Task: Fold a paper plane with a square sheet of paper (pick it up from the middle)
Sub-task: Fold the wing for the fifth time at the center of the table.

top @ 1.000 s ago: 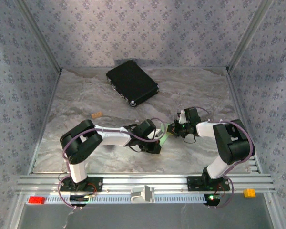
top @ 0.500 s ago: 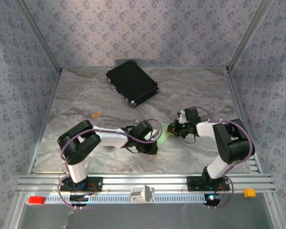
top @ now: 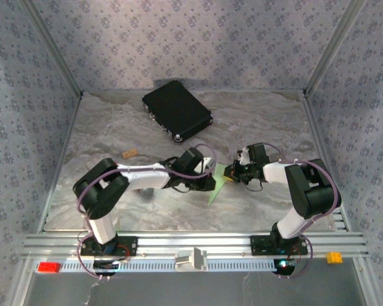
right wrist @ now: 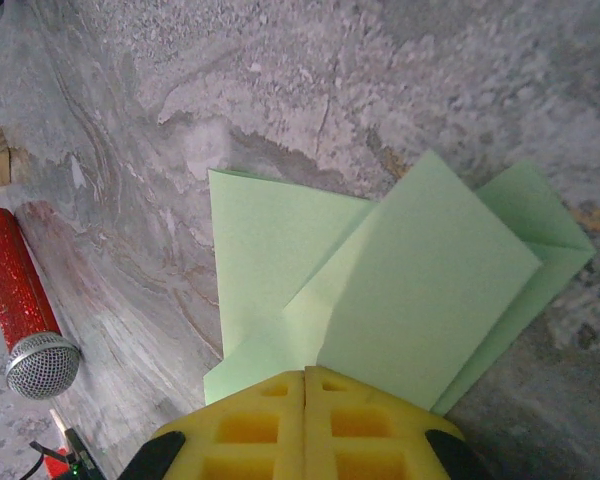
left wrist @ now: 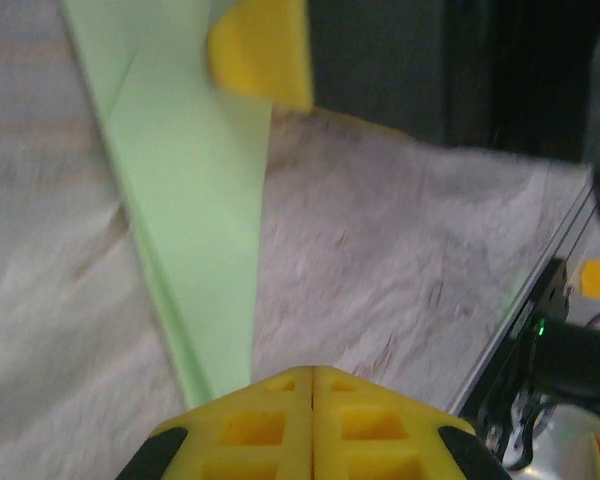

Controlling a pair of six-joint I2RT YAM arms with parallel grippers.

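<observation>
Two grippers meet at the creased green sheet (right wrist: 420,290), which lies flat between them. The right gripper (right wrist: 305,376) stays clamped on the sheet's wide end. The left gripper (left wrist: 312,374), fingers together, has swung farther from the near edge and back from the narrow tip; whether it pinches is unclear. The crease looks pressed, and more folds remain.

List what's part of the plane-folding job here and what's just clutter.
Job:
- folded green paper
- right gripper, shut on the paper
- left gripper, shut by the paper

Lying about:
- black case
- red-handled tool with grey mesh head
- small wooden block
- red brick
- orange brick
</observation>
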